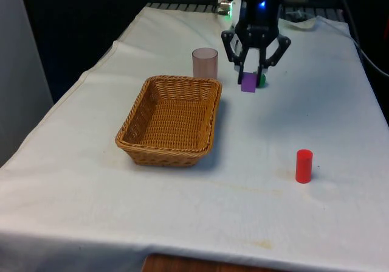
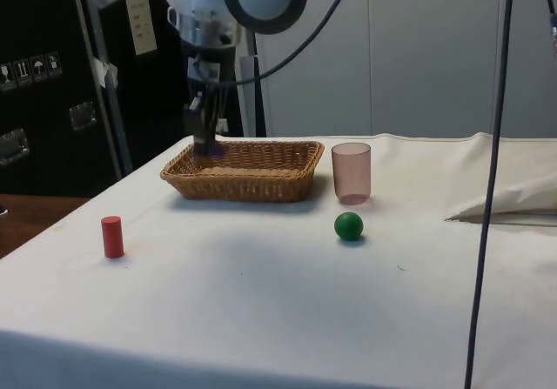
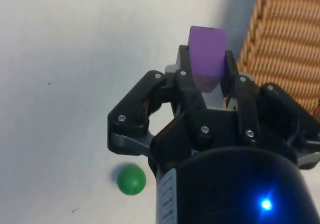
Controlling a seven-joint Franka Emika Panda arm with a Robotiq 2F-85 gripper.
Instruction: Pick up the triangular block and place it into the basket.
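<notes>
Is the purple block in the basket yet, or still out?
Out. The gripper holds the purple block between its fingers, lifted off the cloth beside the basket.

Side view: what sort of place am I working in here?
Probably a lab or test room: a cloth-covered table, dark cabinets behind it, and staged props such as a basket, cup and ball.

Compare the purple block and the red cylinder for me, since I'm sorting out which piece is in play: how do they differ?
The purple block is clamped in the pincer and held off the cloth; the red cylinder stands free on the table. The block has flat faces, the cylinder is round and upright. The block hangs beside the basket, the cylinder sits well away from it. Both are small, single-coloured pieces.
</notes>
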